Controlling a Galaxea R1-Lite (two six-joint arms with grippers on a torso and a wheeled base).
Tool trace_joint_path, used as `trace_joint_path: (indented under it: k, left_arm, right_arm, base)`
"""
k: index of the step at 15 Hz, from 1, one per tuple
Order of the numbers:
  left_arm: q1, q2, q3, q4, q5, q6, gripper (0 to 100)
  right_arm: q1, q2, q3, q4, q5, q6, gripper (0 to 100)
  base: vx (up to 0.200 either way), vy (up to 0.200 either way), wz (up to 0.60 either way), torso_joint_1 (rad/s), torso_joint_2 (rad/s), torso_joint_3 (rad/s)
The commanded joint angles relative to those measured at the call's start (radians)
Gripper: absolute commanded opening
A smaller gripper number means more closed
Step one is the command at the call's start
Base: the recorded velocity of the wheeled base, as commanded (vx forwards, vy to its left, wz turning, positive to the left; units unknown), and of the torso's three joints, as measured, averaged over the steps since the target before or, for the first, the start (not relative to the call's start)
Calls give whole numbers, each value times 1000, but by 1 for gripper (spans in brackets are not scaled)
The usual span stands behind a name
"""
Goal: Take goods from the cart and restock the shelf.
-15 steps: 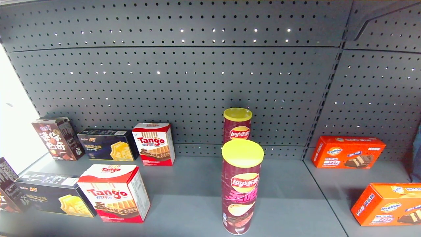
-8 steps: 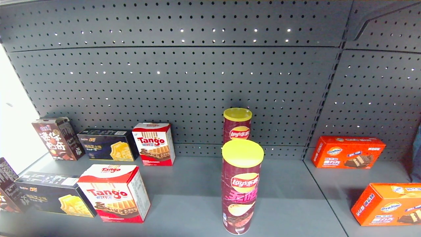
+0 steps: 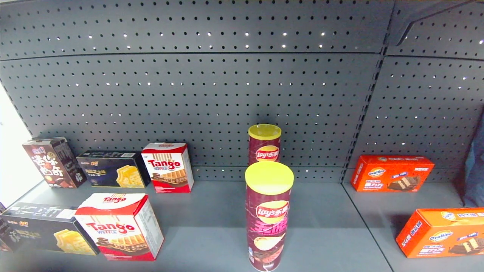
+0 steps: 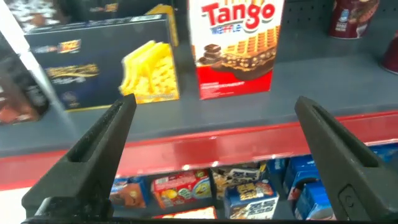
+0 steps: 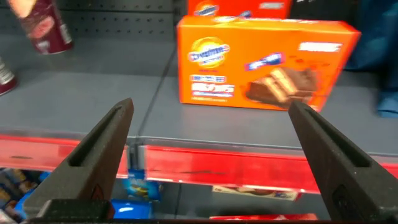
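On the grey shelf (image 3: pixel 211 211) two maroon chip cans with yellow lids stand upright, one in front (image 3: pixel 267 217) and one behind (image 3: pixel 264 145). Left of them stand two red-and-white wafer boxes (image 3: pixel 120 226) (image 3: pixel 168 167) and several dark boxes (image 3: pixel 109 170). Two orange boxes (image 3: pixel 391 173) (image 3: pixel 442 232) lie on the right bay. My left gripper (image 4: pixel 214 102) is open and holds nothing, in front of the shelf edge facing a wafer box (image 4: pixel 236 46). My right gripper (image 5: pixel 211 104) is open with nothing in it, facing an orange box (image 5: pixel 261 62).
A red price strip (image 4: pixel 205 149) (image 5: pixel 249 165) runs along the shelf's front edge, with several packs (image 4: pixel 249 193) on the level below. A grey pegboard wall (image 3: pixel 211 94) backs the shelf. An upright (image 3: pixel 363 113) divides the two bays.
The whole head picture has shifted a little to the left, so the camera has moved. The goods on the shelf keep their places.
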Motion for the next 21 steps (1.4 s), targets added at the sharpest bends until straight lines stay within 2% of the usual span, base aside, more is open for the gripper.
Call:
trace_joint_path:
  k: [1,5,7,17,19,21]
  left_arm:
    - [0,0,0,-2,0,0,100]
    - [0,0,0,-2,0,-2,100]
    - [1,0,0,-2,0,-2,100]
    - [0,0,0,-2,-2,3,100]
    - [0,0,0,-2,0,1,100]
    - [1,0,0,-2,-2,1,100]
  right_arm:
    - [0,0,0,1,1,0,100]
    - [0,0,0,1,0,0,100]
    - [0,0,0,1,1,0,100]
    - [0,0,0,1,0,0,100]
    - [0,0,0,1,0,0,100]
    - [2,0,0,1,0,0,100]
  base:
    - [0,0,0,0,0,0]
    - [0,0,0,0,0,0]
    - [-200,0,0,2,0,0]
    - [0,0,0,0,0,0]
    - [-200,0,0,2,2,0]
    - [0,0,0,0,0,0]
